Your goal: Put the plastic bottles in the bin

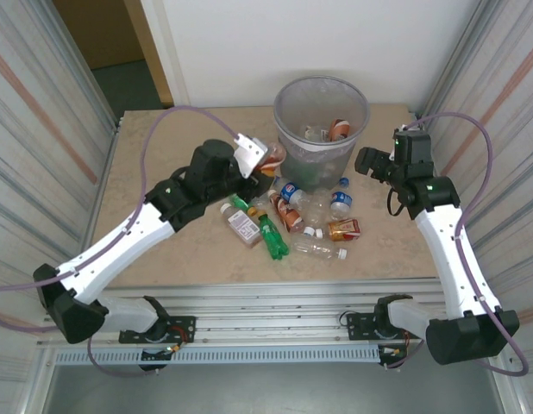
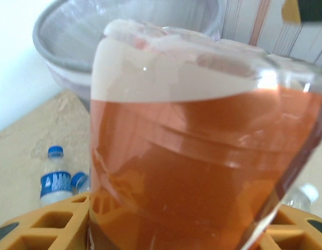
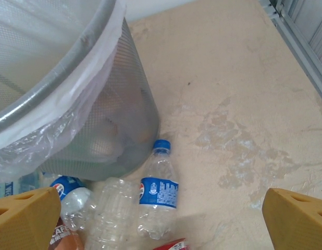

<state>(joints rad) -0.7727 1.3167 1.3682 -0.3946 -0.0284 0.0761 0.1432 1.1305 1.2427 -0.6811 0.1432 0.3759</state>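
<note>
Left gripper (image 2: 176, 232): clamped on an orange-brown bottle (image 2: 202, 172). The bottle sits between the yellow fingers (image 2: 46, 224) and blocks most of my left wrist view. From above I see the pair raised just left of the bin (image 1: 322, 168), near its rim and outside it. I cannot tell whether the bottle touches the bin wall.

Right gripper (image 1: 364, 161): jaws spread wide, nothing between them. It hangs just right of the bin, close to the wall.

Bin: clear liner folded over the rim. Some bottles lie inside, and I can make out a red-and-white labelled bottle (image 1: 340, 129) against the right inner wall.

Bottles on the table (image 1: 154, 155), most in front of the bin:
- blue-label bottle (image 3: 158, 192), blue cap, at the bin's foot, cap pointing toward the bin
- clear crushed bottle (image 3: 114, 208), just beside it, also at the foot
- orange-label bottle (image 1: 344, 228), a little farther out
- green bottle (image 1: 271, 235) and pink-label bottle (image 1: 241, 222), side by side, farther out on the left side
- clear white-capped bottle (image 1: 320, 250), farthest from the bin
</note>
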